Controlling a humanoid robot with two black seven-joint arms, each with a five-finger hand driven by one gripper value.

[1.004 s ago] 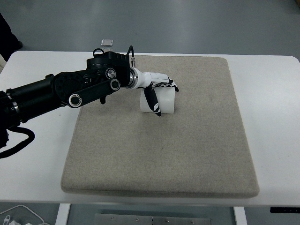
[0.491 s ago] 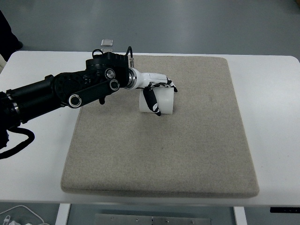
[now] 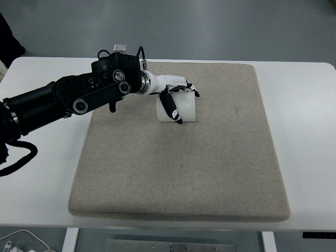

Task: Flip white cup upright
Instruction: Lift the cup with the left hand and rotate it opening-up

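Your left hand is gripping white cup, shifting it slightly up mat versus before. Fingers are hiding cup's top, so its opening is unclear.

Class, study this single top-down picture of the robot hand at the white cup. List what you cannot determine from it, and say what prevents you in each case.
1. Which end of the white cup is its mouth: the left hand covers its top and left side.
2. Whether the cup is lifted off the grey mat or resting on it: the steep top view hides any gap.
3. What the small object at the table's far edge is: too small.
4. The right arm: outside the picture.
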